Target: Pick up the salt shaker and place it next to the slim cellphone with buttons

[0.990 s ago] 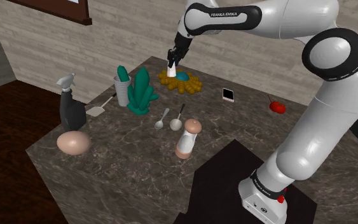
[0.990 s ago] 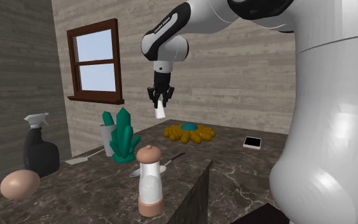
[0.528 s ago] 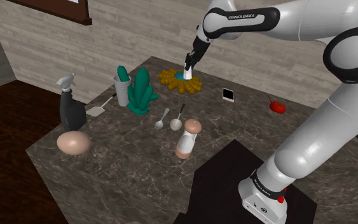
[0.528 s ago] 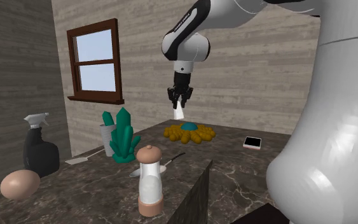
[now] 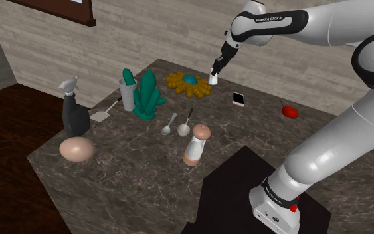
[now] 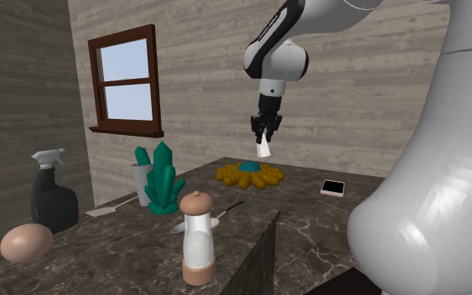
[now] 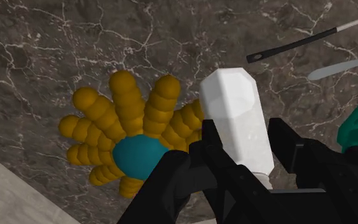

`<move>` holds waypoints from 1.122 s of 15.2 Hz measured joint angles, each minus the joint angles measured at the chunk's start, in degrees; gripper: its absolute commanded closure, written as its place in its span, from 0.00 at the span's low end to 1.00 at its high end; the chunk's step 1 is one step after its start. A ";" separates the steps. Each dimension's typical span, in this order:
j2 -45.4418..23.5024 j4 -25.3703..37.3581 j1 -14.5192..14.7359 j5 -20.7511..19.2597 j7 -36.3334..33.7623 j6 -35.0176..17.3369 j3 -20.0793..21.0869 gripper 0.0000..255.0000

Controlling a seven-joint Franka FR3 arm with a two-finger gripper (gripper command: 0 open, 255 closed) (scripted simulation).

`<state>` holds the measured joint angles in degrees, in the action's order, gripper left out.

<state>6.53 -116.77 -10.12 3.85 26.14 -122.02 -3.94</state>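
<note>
As the arm swings toward the shoulder view's right, the load goes w/ it: over the last sec. the hand passes from above the left side of the flower ornament to above its right rim, height approx. unchanged. Meaning: pick-up done, carry leg under way and closing on the goal.

Item 1: white faceted salt shaker (image 5: pixel 214 80) (image 6: pixel 264 151) (image 7: pixel 238 121). Airborne, well clear of the dark marbled countertop (image 5: pixel 125 176). Clamped in the all-black two-finger gripper (image 5: pixel 215 73) (image 6: pixel 265 138) (image 7: pixel 244 149). In the wrist view both fingers press its flanks, and most of the body projects beyond the fingertips, in line w/ them.

Item 2: slim flat cellphone, pale rim, black face (image 5: pixel 238 99) (image 6: pixel 334 187). Lies flat on the countertop, to the shoulder view's right of the hand and lower, not yet under it. Buttons too small to tell.

Item 3: yellow-orange beaded flower ornament w/ teal centre (image 5: pixel 189 83) (image 6: pixel 250 175) (image 7: pixel 130 137). Sits on the countertop beneath the hand, beside the shaker's line.

Status, est.: well past halfway. Remaining: a short carry on to the phone, then descent and release on bare countertop just beside it, not on it.
</note>
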 measured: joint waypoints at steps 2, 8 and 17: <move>1.28 -1.40 -1.16 0.30 2.86 0.09 -1.56 1.00; 3.47 -3.03 -4.52 0.92 11.26 1.24 -6.41 1.00; 2.20 -1.23 -9.52 2.39 24.73 3.14 -14.34 1.00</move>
<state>8.73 -118.00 -19.64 6.24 50.87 -118.88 -18.27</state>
